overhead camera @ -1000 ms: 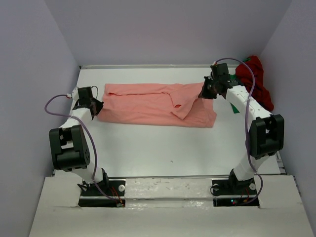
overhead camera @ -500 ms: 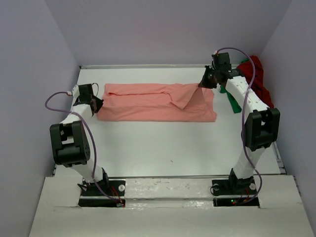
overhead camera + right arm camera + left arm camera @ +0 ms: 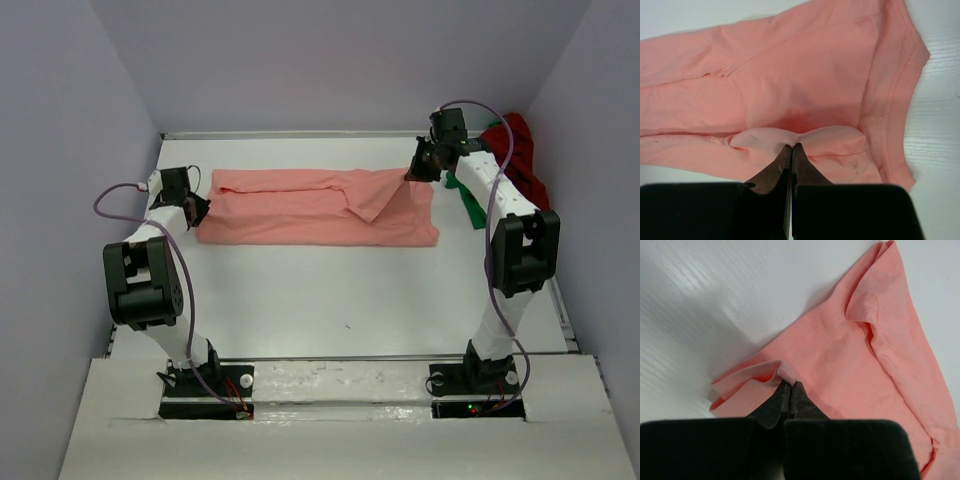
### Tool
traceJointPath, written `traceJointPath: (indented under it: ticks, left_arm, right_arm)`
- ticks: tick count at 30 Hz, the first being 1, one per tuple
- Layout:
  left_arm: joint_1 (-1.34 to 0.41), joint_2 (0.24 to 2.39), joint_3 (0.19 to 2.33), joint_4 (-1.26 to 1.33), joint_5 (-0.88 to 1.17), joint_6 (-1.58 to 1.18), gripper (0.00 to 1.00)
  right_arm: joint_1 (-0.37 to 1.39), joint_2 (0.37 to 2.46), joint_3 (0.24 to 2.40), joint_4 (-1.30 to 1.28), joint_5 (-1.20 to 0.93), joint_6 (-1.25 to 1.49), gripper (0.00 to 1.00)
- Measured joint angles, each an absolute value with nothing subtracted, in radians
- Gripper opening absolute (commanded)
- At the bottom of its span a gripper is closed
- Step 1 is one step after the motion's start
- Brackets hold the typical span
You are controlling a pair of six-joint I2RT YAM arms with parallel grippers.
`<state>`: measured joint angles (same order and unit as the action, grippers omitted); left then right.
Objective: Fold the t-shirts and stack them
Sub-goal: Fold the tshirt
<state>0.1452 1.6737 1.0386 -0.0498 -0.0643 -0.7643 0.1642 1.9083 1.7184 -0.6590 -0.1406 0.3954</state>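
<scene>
- Looking down from the top external camera, we see the salmon-pink cloth t-shirt (image 3: 300, 210) lying lengthwise across the white table (image 3: 330, 290), partly folded, with one flap turned over towards its right end.
- At that shirt's left edge our left gripper (image 3: 195, 212) pinches the cloth. Near its right end our right gripper (image 3: 412, 175) does the same, with a fold drawn up to it.
- Just right of the pink shirt, the dark red t-shirt (image 3: 520, 150) and a strip of the bright green t-shirt (image 3: 468, 205) lie bunched together.
- From the left wrist, we see the dark fingers (image 3: 777, 405) pressed together on a small fold at the pink shirt's edge.
- From the right wrist, the fingers (image 3: 772, 172) are pressed together on a raised pucker of the pink shirt, beside its stitched edge.
</scene>
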Motion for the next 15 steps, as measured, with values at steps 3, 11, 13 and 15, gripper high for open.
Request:
traceJointPath:
  ticks: [3, 11, 13, 15]
  left_arm:
    - [0.144, 1.675, 1.047, -0.050, -0.065, -0.764, 0.00]
    - [0.138, 1.718, 1.069, -0.049, -0.065, -0.764, 0.00]
    - [0.137, 1.727, 1.069, -0.050, -0.065, -0.764, 0.00]
    - [0.136, 1.732, 1.073, -0.050, -0.065, -0.764, 0.00]
  right_arm:
    - [0.160, 1.923, 1.726, -0.660, -0.141, 0.395, 0.00]
    - [0.149, 1.942, 1.746, -0.663, -0.143, 0.395, 0.00]
    - [0.146, 1.942, 1.751, -0.665, -0.144, 0.395, 0.00]
    - [0.143, 1.945, 1.758, -0.666, -0.146, 0.395, 0.00]
